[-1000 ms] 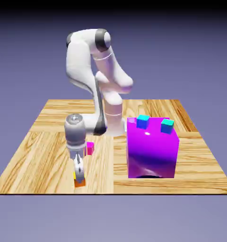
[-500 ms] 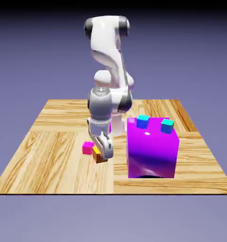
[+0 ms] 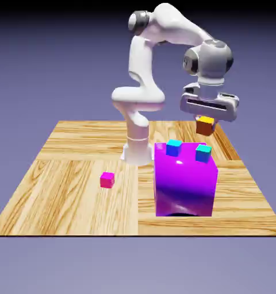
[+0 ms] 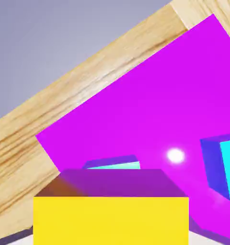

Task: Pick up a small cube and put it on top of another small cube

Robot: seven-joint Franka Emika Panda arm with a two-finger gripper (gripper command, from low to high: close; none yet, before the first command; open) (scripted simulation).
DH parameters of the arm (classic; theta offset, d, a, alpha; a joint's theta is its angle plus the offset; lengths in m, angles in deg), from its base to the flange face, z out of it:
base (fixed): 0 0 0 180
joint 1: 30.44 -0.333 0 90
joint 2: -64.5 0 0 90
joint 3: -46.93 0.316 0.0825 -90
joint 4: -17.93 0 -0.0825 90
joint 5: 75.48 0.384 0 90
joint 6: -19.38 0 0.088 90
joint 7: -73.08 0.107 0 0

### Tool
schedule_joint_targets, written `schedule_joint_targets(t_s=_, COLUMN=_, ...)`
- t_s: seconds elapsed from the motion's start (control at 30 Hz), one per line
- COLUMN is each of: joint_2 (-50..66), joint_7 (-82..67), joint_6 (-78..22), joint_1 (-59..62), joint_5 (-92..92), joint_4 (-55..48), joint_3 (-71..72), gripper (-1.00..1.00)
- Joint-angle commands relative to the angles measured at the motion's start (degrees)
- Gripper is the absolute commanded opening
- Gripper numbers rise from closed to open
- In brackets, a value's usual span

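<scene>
Small cube (image 3: 205, 124) level, yellow face up.

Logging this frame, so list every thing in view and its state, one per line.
gripper: raised above the purple block, shut on the small cube.
small cube: held in the air, clear of every surface.
purple block: resting on the table, two cubes on its top.
left cyan-topped cube: sitting on the block, untouched.
right cyan-topped cube: sitting on the block, below the held cube.
magenta cube: lying alone on the table.
</scene>
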Motion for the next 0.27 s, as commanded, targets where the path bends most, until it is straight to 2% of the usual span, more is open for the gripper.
schedule_joint_targets(t_s=0.0, joint_2=1.06, joint_7=0.31, joint_6=2.44, joint_1=0.09, joint_5=-0.24, joint_4=1.50, joint_3=0.71, gripper=-1.00)
schedule_joint_targets(t_s=0.1, joint_2=3.77, joint_7=0.99, joint_6=8.80, joint_1=0.34, joint_5=-0.56, joint_4=5.33, joint_3=2.52, gripper=-1.00)
schedule_joint_targets(t_s=0.13, joint_2=3.77, joint_7=0.99, joint_6=8.80, joint_1=0.34, joint_5=-0.56, joint_4=5.33, joint_3=2.52, gripper=1.00)
schedule_joint_targets(t_s=0.23, joint_2=1.65, joint_7=0.46, joint_6=3.83, joint_1=0.15, joint_5=-0.31, joint_4=2.34, joint_3=1.10, gripper=1.00)
